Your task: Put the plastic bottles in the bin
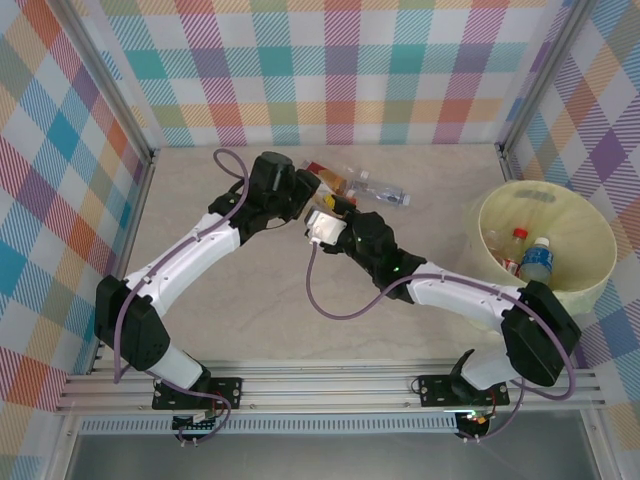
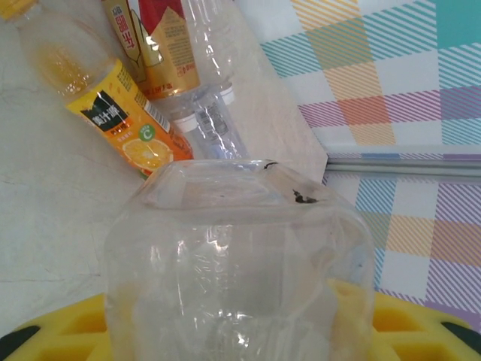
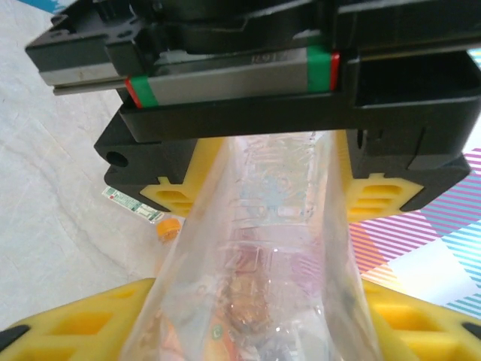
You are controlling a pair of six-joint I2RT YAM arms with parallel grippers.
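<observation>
A clear, label-less plastic bottle [image 1: 320, 220] hangs above the table between both arms. My left gripper [image 1: 306, 198] is shut on it; in the left wrist view the bottle's base [image 2: 237, 256] sits between the yellow fingers [image 2: 60, 331]. My right gripper [image 3: 263, 331] is closing on the same bottle [image 3: 270, 248] from the opposite side, facing the left gripper's black body [image 3: 248, 75]. More bottles lie on the table behind: an orange-labelled one [image 2: 113, 105], a red-and-orange one [image 2: 169, 45] and a clear one [image 1: 385, 192]. The bin [image 1: 490, 215] stands at the right.
Two bottles stand inside the bin, one red-capped [image 1: 515, 245] and one blue-labelled [image 1: 538, 262]. An orange cap [image 3: 167, 228] shows on the table below the held bottle. Checked walls enclose the table on three sides. The two grippers are very close together.
</observation>
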